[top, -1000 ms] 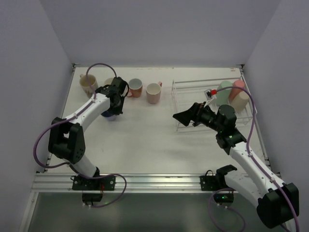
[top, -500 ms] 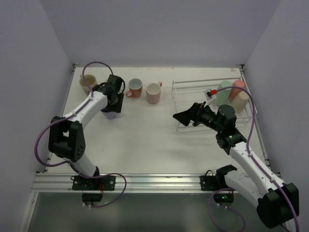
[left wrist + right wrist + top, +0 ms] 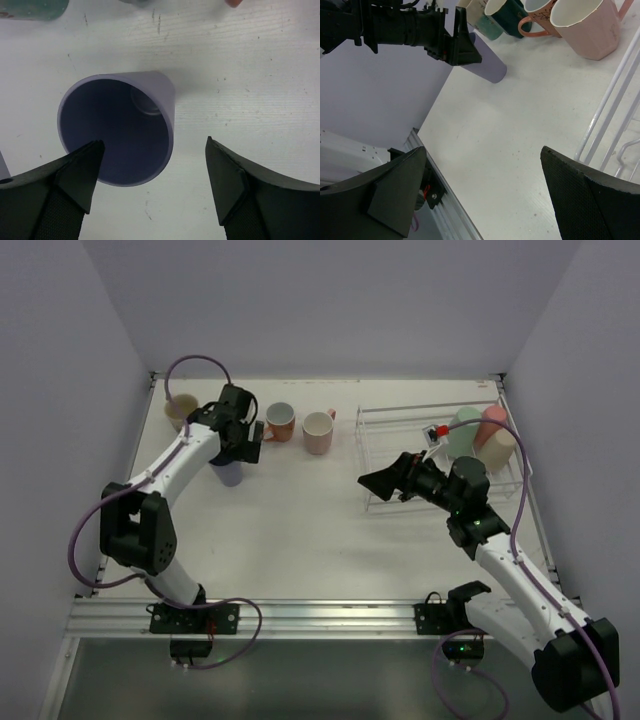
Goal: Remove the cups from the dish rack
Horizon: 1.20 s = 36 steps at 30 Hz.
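A lavender cup [image 3: 117, 130] stands upright on the table, free of the fingers. My left gripper [image 3: 153, 144] hangs open just above it, one finger [image 3: 75, 172] over its rim and the other off to its right. In the top view that gripper [image 3: 238, 448] is just behind the lavender cup [image 3: 228, 475]. Cream [image 3: 181, 410], salmon [image 3: 280, 421] and pink [image 3: 318, 430] mugs line the back. The dish rack [image 3: 400, 418] at the right holds mint [image 3: 465, 430], pink [image 3: 493, 422] and cream [image 3: 500, 450] cups. My right gripper [image 3: 385, 482] is open and empty at the rack's left side.
A dark green mug [image 3: 505, 17] stands among the mugs at the back. The rack's white bars [image 3: 615, 100] run close to my right gripper [image 3: 483, 150]. Walls close in the table on three sides. A metal rail [image 3: 300, 615] runs along the near edge.
My left gripper has opened and let go of the lavender cup, then drawn up and back from it. The right arm has not moved.
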Each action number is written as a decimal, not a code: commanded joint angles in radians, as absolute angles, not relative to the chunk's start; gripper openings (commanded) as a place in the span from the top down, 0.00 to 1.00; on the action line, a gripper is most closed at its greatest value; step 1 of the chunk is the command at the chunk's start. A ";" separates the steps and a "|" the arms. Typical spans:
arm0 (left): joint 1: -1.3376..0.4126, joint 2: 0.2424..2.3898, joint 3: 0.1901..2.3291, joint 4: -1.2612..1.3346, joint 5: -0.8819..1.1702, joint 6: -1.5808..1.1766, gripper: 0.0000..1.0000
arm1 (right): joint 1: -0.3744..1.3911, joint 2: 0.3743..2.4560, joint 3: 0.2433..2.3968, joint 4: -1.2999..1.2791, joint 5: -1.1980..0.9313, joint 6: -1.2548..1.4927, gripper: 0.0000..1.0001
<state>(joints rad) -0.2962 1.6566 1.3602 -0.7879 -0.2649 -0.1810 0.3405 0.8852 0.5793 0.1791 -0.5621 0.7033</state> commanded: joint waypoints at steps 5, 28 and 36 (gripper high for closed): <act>-0.299 1.439 1.430 -0.704 -0.302 -0.189 0.00 | 0.344 0.870 0.604 0.177 -0.493 0.673 0.01; -0.331 0.499 0.707 -0.117 0.292 -0.295 0.00 | 0.112 1.133 1.018 -0.227 0.405 0.397 0.01; -0.456 0.466 0.706 -0.161 0.153 -0.245 0.00 | 0.040 1.366 1.190 -0.255 0.379 0.393 0.01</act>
